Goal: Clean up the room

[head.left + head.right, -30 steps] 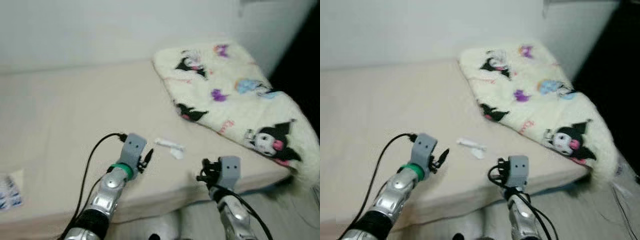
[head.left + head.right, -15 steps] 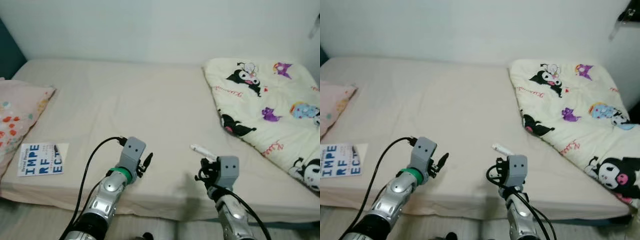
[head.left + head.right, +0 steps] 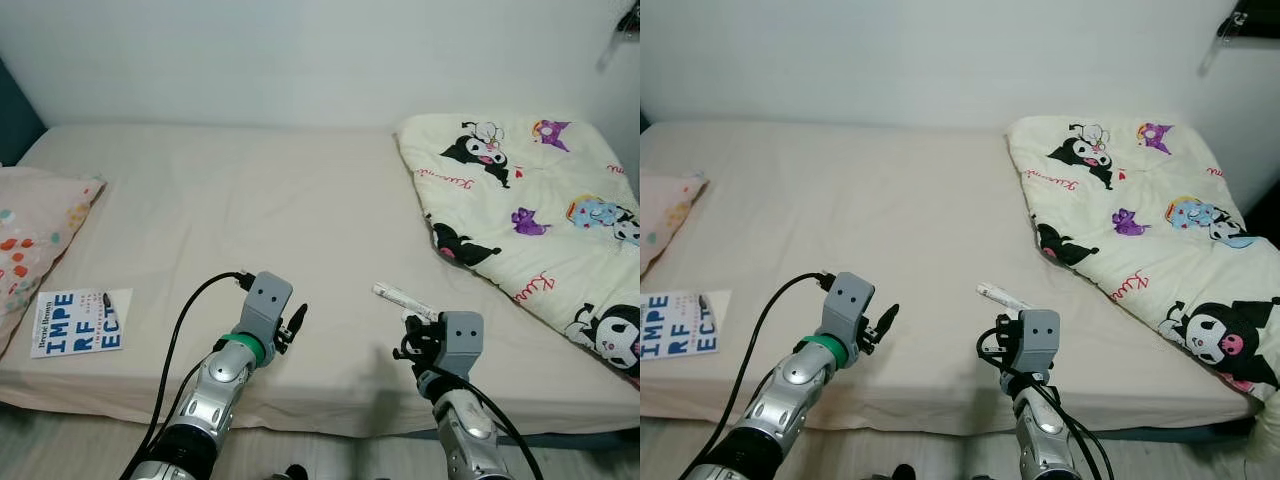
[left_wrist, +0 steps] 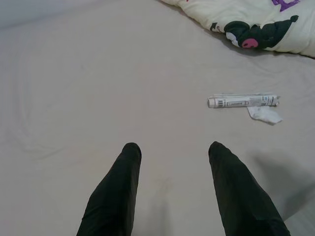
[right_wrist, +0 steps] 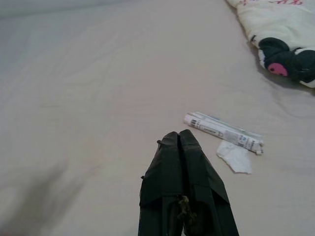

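Hovering over the bed's [image 3: 250, 200] near edge, the right claw [image 5: 179, 140], fingers pressed together and holding nothing, points at the wrapper [image 5: 224, 132] just ahead, seemingly lined up for pickup. The left claw [image 4: 172, 152] is spread wide and empty, with the wrapper off to its side.

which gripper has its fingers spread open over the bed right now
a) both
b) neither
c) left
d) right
c: in the left wrist view the left gripper has its two black fingers set well apart over the mattress, while in the right wrist view the right gripper has its fingers pressed together, pointing toward the small wrapped tube.
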Motion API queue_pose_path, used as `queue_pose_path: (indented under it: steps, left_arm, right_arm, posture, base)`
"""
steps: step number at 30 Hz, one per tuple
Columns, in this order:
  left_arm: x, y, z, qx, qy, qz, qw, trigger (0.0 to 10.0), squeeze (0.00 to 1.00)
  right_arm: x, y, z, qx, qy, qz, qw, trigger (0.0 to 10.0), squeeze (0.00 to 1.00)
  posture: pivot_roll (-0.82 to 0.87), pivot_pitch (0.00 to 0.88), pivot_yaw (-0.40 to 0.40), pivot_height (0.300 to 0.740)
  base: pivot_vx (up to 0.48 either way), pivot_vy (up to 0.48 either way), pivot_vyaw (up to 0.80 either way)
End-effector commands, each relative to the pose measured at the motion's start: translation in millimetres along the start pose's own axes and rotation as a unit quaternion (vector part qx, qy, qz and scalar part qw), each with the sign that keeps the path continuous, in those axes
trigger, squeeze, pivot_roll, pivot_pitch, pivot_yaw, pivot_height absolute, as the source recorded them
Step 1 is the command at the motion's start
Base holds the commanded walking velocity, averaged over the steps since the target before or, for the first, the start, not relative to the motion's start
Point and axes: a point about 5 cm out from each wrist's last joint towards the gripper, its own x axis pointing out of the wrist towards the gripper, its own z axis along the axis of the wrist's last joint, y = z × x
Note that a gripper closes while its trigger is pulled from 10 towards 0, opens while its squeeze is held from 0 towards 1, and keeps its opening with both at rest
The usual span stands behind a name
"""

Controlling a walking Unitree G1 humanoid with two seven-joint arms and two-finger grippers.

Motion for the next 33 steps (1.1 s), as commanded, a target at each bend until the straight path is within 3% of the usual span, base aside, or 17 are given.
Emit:
queue_pose_path:
  steps: [1, 15, 23, 33]
  left_arm:
    - [-1.9, -1.3, -6.5, 0.001, 0.013, -0.004, 1.0, 10.0, 0.0]
    - [-1.0, -6.1, -6.7, 0.005, 0.013, -0.014, 1.0, 10.0, 0.0]
    - [1.4, -10.3, -1.8, 0.005, 0.003, -0.022, 1.0, 10.0, 0.0]
    - [2.0, -10.2, 0.2, 0.005, 0.001, -0.022, 1.0, 10.0, 0.0]
  right_arm:
    - [-2.5, -3.2, -1.9, 0.003, 0.001, -0.012, 1.0, 10.0, 0.0]
    - [2.4, -10.4, 11.5, 0.002, -0.03, -0.032, 0.999, 10.0, 0.0]
    - [3.7, -40.2, 30.5, -0.012, -0.062, -0.089, 0.994, 10.0, 0.0]
    - [2.5, -44.2, 32.0, -0.013, -0.066, -0.107, 0.992, 10.0, 0.0]
  posture:
    - [-0.06, 0.05, 0.062, 0.72]
    - [-0.07, 0.042, 0.062, 0.665]
    - [-0.08, 0.04, 0.064, 0.63]
    - [-0.07, 0.047, 0.068, 0.595]
  base:
    - [0.0, 0.0, 0.0]
    - [0.0, 0.0, 0.0]
    - [0.0, 0.0, 0.0]
    - [0.0, 0.0, 0.0]
